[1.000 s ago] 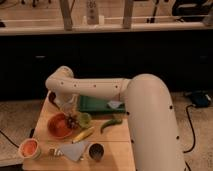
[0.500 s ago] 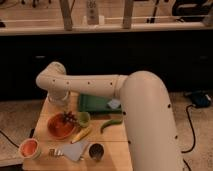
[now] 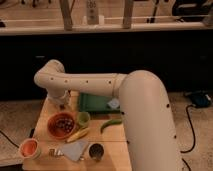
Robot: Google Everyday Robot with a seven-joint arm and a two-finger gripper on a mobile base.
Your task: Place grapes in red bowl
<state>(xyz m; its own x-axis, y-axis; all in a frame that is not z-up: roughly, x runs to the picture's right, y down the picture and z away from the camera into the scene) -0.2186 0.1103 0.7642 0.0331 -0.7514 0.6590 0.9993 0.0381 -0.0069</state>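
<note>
Grapes (image 3: pixel 64 121), a small dark purple-black cluster, lie just below my white gripper (image 3: pixel 61 103), inside the wide orange-red bowl (image 3: pixel 51 128); I cannot tell its grip state.

The wide, round orange-red bowl (image 3: pixel 56 133) stands upright on the left part of the light wooden table (image 3: pixel 114 144), its open mouth facing up. The small cluster of dark purple-black round grapes (image 3: pixel 63 122) lies inside it on the bowl's floor, near the middle, taking up much of the bowl. The gripper (image 3: pixel 62 104) hangs at the end of the cream arm, just behind the bowl's far rim.
</note>
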